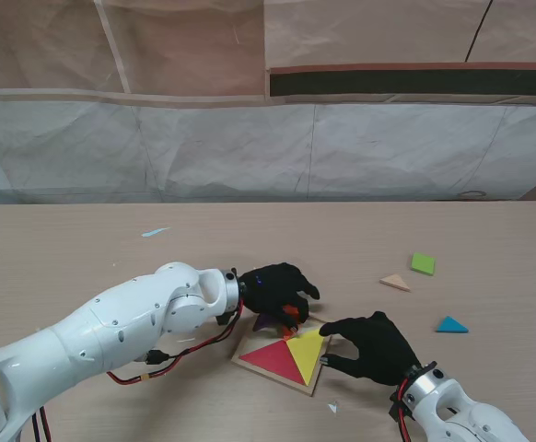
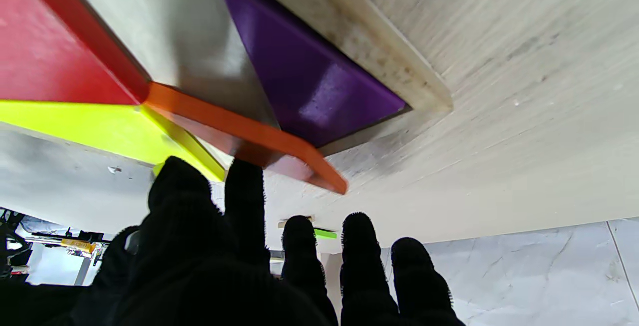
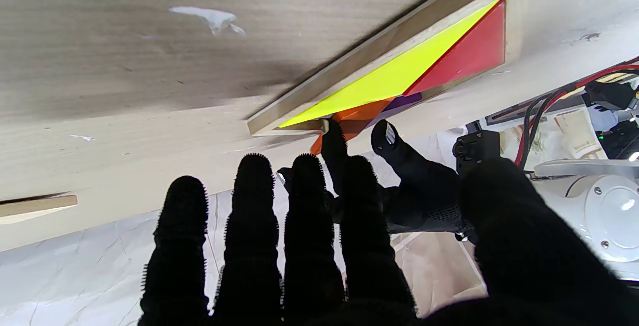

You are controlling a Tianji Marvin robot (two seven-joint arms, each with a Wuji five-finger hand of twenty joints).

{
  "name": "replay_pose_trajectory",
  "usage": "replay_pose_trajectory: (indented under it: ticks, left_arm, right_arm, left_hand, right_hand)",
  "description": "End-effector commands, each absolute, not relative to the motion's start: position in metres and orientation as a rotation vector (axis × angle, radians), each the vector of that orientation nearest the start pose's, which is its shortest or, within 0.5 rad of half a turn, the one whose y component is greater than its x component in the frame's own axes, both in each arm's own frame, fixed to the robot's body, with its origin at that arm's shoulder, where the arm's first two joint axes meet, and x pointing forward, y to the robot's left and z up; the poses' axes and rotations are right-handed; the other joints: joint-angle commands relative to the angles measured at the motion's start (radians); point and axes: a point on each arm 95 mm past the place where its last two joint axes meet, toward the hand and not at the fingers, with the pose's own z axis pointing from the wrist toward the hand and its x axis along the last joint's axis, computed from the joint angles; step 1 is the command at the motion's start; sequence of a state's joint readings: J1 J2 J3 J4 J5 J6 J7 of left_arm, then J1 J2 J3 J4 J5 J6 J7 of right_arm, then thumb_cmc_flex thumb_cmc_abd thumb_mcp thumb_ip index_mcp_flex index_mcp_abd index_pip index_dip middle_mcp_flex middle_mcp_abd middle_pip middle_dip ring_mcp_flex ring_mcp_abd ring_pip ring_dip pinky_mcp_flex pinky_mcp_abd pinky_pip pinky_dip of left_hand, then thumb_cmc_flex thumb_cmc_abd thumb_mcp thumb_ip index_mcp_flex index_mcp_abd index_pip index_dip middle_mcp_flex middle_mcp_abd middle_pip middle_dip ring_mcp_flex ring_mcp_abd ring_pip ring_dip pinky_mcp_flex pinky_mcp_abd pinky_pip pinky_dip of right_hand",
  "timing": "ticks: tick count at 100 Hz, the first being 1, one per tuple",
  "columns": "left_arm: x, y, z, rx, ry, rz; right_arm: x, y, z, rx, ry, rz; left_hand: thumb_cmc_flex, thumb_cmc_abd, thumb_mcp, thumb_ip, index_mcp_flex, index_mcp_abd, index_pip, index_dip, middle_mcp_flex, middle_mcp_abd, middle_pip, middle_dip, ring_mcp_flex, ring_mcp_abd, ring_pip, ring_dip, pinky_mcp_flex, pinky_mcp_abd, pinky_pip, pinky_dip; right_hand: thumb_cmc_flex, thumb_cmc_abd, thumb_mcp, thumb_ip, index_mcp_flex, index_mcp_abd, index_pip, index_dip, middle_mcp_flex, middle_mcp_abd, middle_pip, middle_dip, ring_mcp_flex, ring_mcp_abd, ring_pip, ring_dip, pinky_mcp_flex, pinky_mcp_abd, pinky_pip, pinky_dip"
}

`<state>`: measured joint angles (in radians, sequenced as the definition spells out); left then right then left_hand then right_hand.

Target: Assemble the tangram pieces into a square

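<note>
Here, left to right:

Left arm: white, reaching from the near left corner toward the middle of the counter [image 1: 84,249], red and black cables hanging under it.
Left hand [image 1: 275,290]: black-gloved, palm down over the far-left corner of the tray [image 1: 277,373]; fingers [image 2: 244,191] spread, one tip touching the orange piece [image 2: 259,139]; the rest touch nothing.
Orange piece: tilted, one end raised past the tray rim, its other end by the red and yellow pieces.
Purple piece [image 2: 304,76]: in the tray, against the rim, beside the orange one.
Red piece [image 1: 273,361]: flat in the tray, on its near-left side.
Yellow piece [image 1: 307,350]: flat in the tray, touching the red one.
Right hand [image 1: 374,345]: gloved, palm down at the tray's right edge; fingers [image 3: 252,206] straight, slightly apart, holding nothing.
Tan piece [image 1: 395,282]: loose on the counter, right of the tray.
Green piece [image 1: 423,264]: just beyond the tan one.
Blue piece [image 1: 450,325]: far right, apart from the rest.
Writing: none readable.
Other: pale scraps on the counter; sheeting behind.
</note>
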<state>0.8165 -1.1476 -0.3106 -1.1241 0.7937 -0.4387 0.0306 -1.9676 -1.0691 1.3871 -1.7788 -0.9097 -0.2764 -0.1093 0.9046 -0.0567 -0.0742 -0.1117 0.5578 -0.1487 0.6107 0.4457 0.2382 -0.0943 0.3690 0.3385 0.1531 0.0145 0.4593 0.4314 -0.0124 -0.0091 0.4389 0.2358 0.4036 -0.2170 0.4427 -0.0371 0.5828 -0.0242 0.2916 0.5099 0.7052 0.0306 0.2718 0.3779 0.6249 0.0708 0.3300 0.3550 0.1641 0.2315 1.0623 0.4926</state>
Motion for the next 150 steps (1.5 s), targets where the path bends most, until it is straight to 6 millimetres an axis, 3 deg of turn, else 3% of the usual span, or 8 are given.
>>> replay_pose_trajectory:
  ticks: [1, 28, 60, 83, 136, 138, 141, 150]
  left_arm:
    - [0.451, -0.155, -0.348, -0.523, 2.383, -1.649]
    - [0.445, -0.149, -0.346, -0.564, 2.377, -1.702]
    - [0.443, -0.138, -0.336, -0.568, 2.223, -1.706]
    - [0.44, -0.125, -0.333, -0.565, 2.149, -1.558]
    - [0.437, -0.136, -0.333, -0.534, 2.297, -1.526]
    - [0.437, -0.137, -0.333, -0.53, 2.3, -1.53]
    - [0.437, -0.138, -0.333, -0.523, 2.304, -1.537]
    - [0.438, -0.141, -0.332, -0.493, 2.297, -1.558]
  right_arm:
    - [0.286, -0.014, -0.357, 1.313, 1.568, 1.711]
    - [0.285, -0.014, -0.357, 1.313, 1.565, 1.713]
    - [0.285, -0.013, -0.357, 1.315, 1.57, 1.715]
    - [0.286, -0.013, -0.357, 1.315, 1.569, 1.718]
    - [0.287, -0.012, -0.357, 1.315, 1.573, 1.72]
    - [0.287, -0.012, -0.357, 1.315, 1.573, 1.72]
    - [0.287, -0.012, -0.357, 1.315, 1.572, 1.719]
    - [0.287, -0.012, -0.357, 1.316, 1.569, 1.719]
  left_hand:
    - [0.043, -0.006, -0.013, -0.025, 0.052, -0.026, 0.054, -0.001, -0.006, -0.032, 0.046, 0.017, -0.027, -0.032, 0.029, 0.021, -0.005, -0.027, 0.025, 0.017]
    - [0.066, -0.02, -0.016, -0.027, 0.105, 0.004, 0.132, -0.063, 0.137, 0.015, 0.107, 0.025, 0.214, 0.011, 0.136, 0.031, -0.02, -0.017, 0.529, 0.248]
    - [-0.021, 0.025, 0.02, 0.026, -0.151, 0.048, -0.042, -0.012, 0.073, 0.037, 0.11, 0.037, 0.153, 0.015, 0.144, 0.035, -0.038, -0.003, 0.563, 0.254]
    - [-0.069, -0.101, 0.023, 0.028, -0.058, 0.076, 0.021, 0.007, 0.208, 0.095, 0.199, 0.1, 0.325, 0.07, 0.428, 0.179, 0.228, 0.0, 0.884, 0.411]
    - [0.173, -0.291, 0.097, 0.047, -0.104, 0.123, 0.024, -0.033, 0.168, 0.053, 0.195, 0.075, 0.401, 0.012, 0.426, 0.166, 0.305, -0.053, 0.904, 0.396]
    - [0.124, -0.319, 0.203, 0.051, -0.107, 0.122, 0.035, -0.04, 0.167, 0.051, 0.202, 0.067, 0.402, 0.011, 0.426, 0.164, 0.305, -0.053, 0.905, 0.394]
    - [-0.102, -0.44, 0.717, -0.003, -0.108, 0.117, 0.039, -0.04, 0.168, 0.048, 0.203, 0.071, 0.404, 0.007, 0.423, 0.162, 0.305, -0.053, 0.905, 0.394]
    - [-0.113, -0.459, 0.808, -0.012, -0.108, 0.103, 0.076, -0.021, 0.169, 0.035, 0.215, 0.077, 0.403, -0.001, 0.418, 0.159, 0.304, -0.055, 0.893, 0.388]
  right_hand:
    - [0.012, 0.032, -0.013, 0.004, 0.013, -0.008, 0.004, -0.007, -0.025, 0.002, -0.001, 0.001, -0.021, -0.002, -0.003, -0.003, -0.017, 0.001, -0.011, 0.013]
    - [0.011, 0.032, -0.014, 0.004, 0.014, -0.009, 0.005, -0.007, -0.025, 0.001, -0.001, 0.001, -0.02, -0.002, -0.003, -0.003, -0.017, 0.001, -0.01, 0.013]
    - [0.012, 0.032, -0.013, 0.004, 0.014, -0.008, 0.005, -0.007, -0.023, 0.002, -0.001, 0.001, -0.02, -0.003, -0.002, -0.003, -0.017, 0.001, -0.01, 0.013]
    - [0.012, 0.031, -0.014, 0.004, 0.014, -0.008, 0.005, -0.007, -0.023, 0.003, 0.0, 0.002, -0.019, -0.002, -0.002, -0.003, -0.017, 0.001, -0.01, 0.013]
    - [0.013, 0.032, -0.014, 0.004, 0.018, -0.007, 0.008, -0.006, -0.023, 0.002, 0.001, 0.002, -0.02, -0.002, -0.002, -0.003, -0.017, 0.0, -0.01, 0.013]
    - [0.013, 0.032, -0.014, 0.004, 0.017, -0.007, 0.007, -0.006, -0.024, 0.001, 0.0, 0.002, -0.02, -0.002, -0.002, -0.003, -0.017, 0.0, -0.01, 0.013]
    - [0.012, 0.033, -0.014, 0.004, 0.018, -0.007, 0.007, -0.006, -0.024, 0.0, 0.0, 0.002, -0.021, -0.003, -0.003, -0.003, -0.017, 0.0, -0.01, 0.013]
    - [0.014, 0.033, -0.013, 0.004, 0.019, -0.008, 0.008, -0.006, -0.025, -0.001, 0.0, 0.002, -0.021, -0.003, -0.002, -0.003, -0.017, 0.0, -0.01, 0.013]
